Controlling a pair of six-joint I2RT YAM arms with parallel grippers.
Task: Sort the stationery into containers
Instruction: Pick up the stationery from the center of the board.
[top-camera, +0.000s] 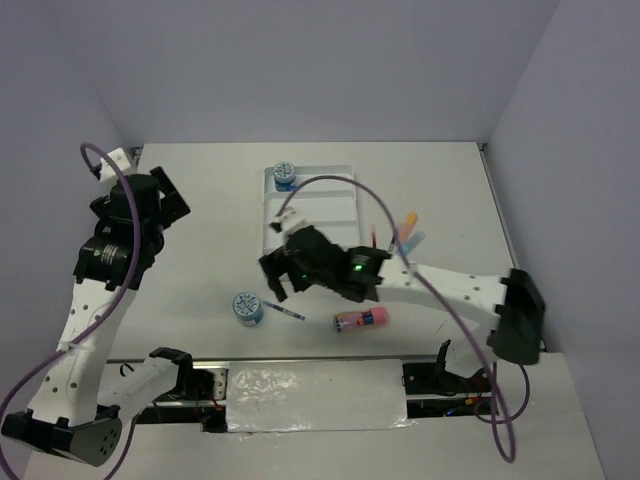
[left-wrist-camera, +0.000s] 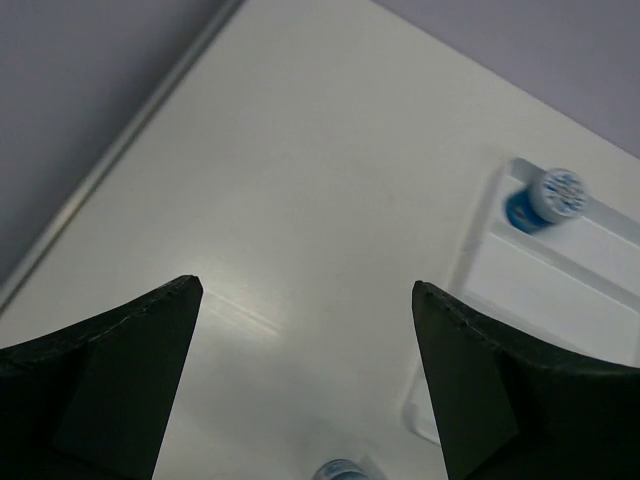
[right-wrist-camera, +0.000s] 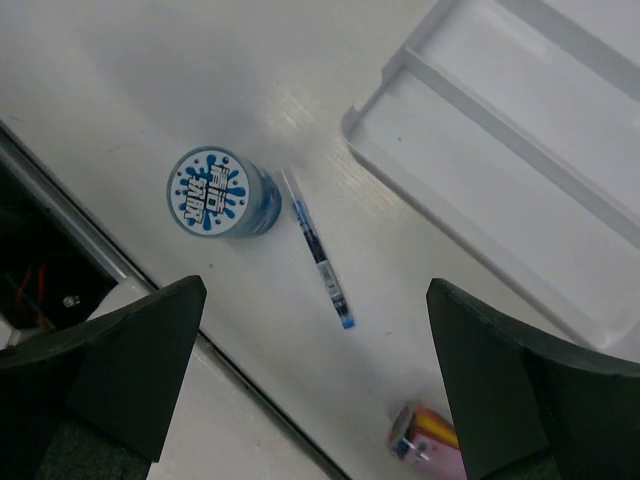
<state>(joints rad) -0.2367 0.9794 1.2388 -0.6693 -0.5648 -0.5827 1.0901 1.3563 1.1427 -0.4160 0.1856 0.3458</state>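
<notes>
— Left claw (left-wrist-camera: 305, 284)?
— Spread wide, gripping nothing. Up over bare table (top-camera: 200, 270) at the far left.
— And moving right?
— Near tub (top-camera: 247, 308), upright on the table close to the near edge, patterned top up. Just right of it, blue pen (right-wrist-camera: 320, 250), flat on the table, not touching the tub.
— Tray?
— White tray (top-camera: 330, 205) farther back, mid-table. Far tub (top-camera: 284, 175) upright in the left end of the farthest compartment.
— Right claw (right-wrist-camera: 315, 285)?
— Released as well, fingers wide apart, nothing between them. Hovering above the near tub and blue pen, beside the tray's near-left corner.
— Farther right?
— Pink-red tube (top-camera: 361, 320) on its side, right of the blue pen. Past the tray's right edge, orange marker (top-camera: 405, 222) and light-blue marker (top-camera: 413, 240) side by side on the table, thin red pen (top-camera: 373, 237) next to them, all partly hidden behind the right arm.
</notes>
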